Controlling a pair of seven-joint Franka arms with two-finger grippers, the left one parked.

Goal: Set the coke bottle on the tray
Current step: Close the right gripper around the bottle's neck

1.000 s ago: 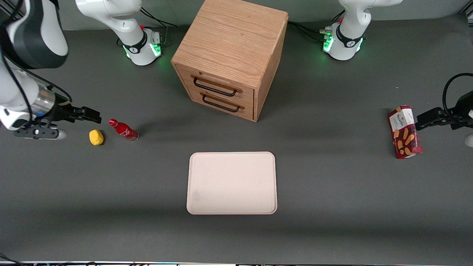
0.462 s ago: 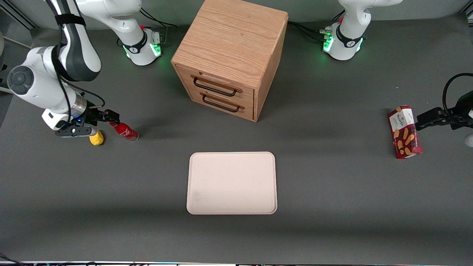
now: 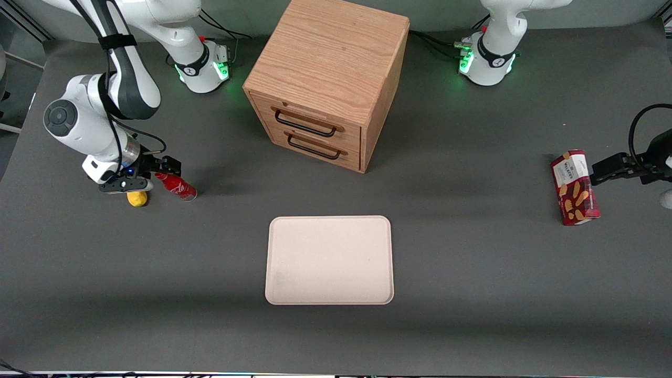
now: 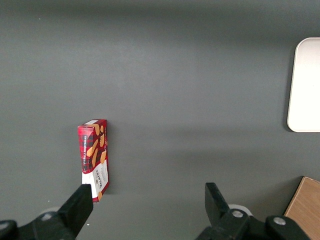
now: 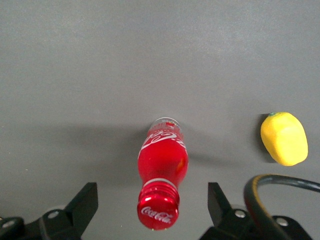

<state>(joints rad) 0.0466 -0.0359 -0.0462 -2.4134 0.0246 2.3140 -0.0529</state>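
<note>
The coke bottle (image 3: 180,188) stands upright on the dark table at the working arm's end, red with white script and a red cap. My gripper (image 3: 169,167) hovers over its top and is open. In the right wrist view the gripper (image 5: 152,202) has one finger on each side of the cap, apart from it, and the bottle (image 5: 162,160) is seen from above. The pale beige tray (image 3: 329,260) lies flat near the table's middle, nearer the front camera than the bottle, with nothing on it.
A yellow lump (image 3: 137,199) (image 5: 284,138) lies close beside the bottle, partly under my wrist. A wooden two-drawer cabinet (image 3: 325,79) stands farther from the front camera than the tray. A red snack box (image 3: 575,187) (image 4: 93,152) lies toward the parked arm's end.
My gripper has come in from the table's edge and down toward the bottle, so its open fingers now flank the cap. The bottle and tray have not moved.
</note>
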